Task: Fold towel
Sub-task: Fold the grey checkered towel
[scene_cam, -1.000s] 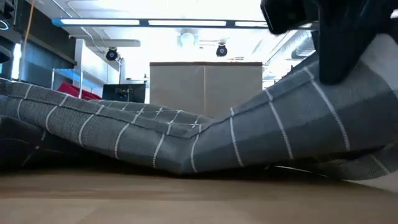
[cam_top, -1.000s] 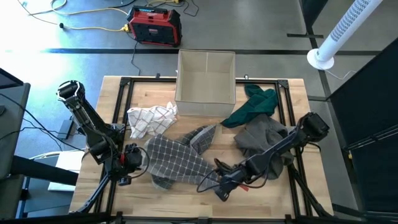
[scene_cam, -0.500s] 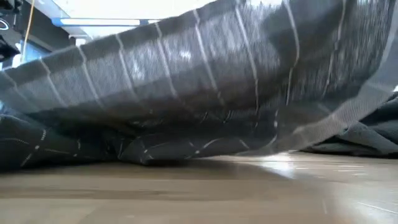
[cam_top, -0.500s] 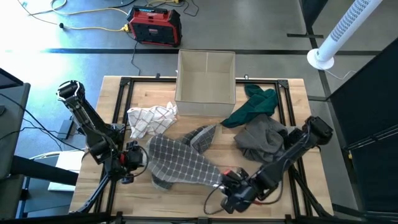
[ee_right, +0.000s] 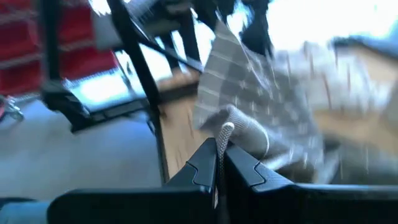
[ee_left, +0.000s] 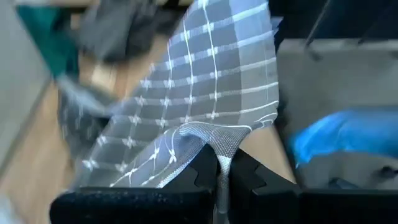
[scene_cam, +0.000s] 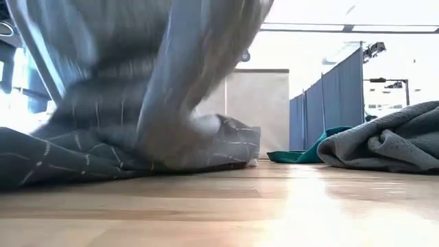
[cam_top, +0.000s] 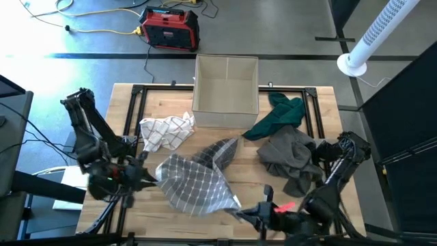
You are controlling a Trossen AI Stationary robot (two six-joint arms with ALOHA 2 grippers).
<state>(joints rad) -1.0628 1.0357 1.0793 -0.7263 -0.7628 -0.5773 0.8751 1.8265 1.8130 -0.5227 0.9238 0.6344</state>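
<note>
Two robot arms hold a grey checked towel (cam_top: pixel 194 183) stretched above the front of the wooden table (cam_top: pixel 225 147). The left gripper (cam_top: pixel 141 175), near the table's left edge, is clamped on one corner of the cloth; the left wrist view shows fabric pinched between its dark fingers (ee_left: pixel 205 177). The right gripper (cam_top: pixel 254 214), at the front edge, is likewise clenched on another corner. From table height the towel hangs in a blur, its lower part bunched on the wood. At the back of the table stands an open beige fabric box (cam_top: pixel 226 92); from above, nothing shows inside it. Loose around it lie a white patterned cloth (cam_top: pixel 166 130), a green cloth (cam_top: pixel 278 116) just beside the box, and a crumpled grey cloth (cam_top: pixel 290 154).
</note>
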